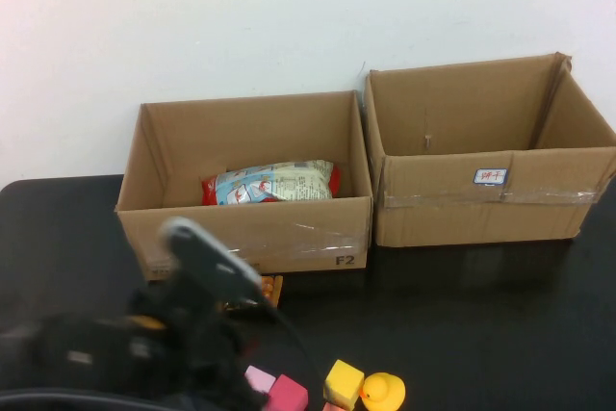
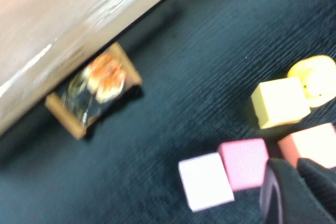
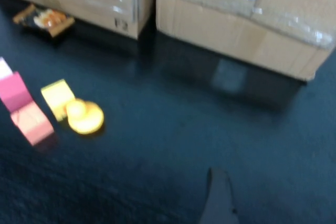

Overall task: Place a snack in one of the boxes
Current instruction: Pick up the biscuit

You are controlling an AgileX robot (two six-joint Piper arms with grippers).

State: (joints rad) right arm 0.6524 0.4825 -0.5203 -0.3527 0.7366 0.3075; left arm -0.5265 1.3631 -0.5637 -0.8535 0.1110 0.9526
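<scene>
My worry: the orange snack packet [image 1: 270, 289] lies on the table [image 1: 462, 315] tight against the left box [image 1: 252, 238], so my left end effector [image 1: 207, 353], hovering just before it, may snag cardboard. The left end effector is nearly closed; whether the right one is open, I cannot tell; the right end effector [image 3: 218, 203] is cut off, low over bare table.

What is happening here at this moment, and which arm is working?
The left arm is over the table's near left, its left gripper above the toy blocks, holding nothing visible. A small snack packet lies on the table against the front of the left box, which already holds a snack bag. The right box looks empty. Only a tip of the right gripper shows, over bare table.
</scene>
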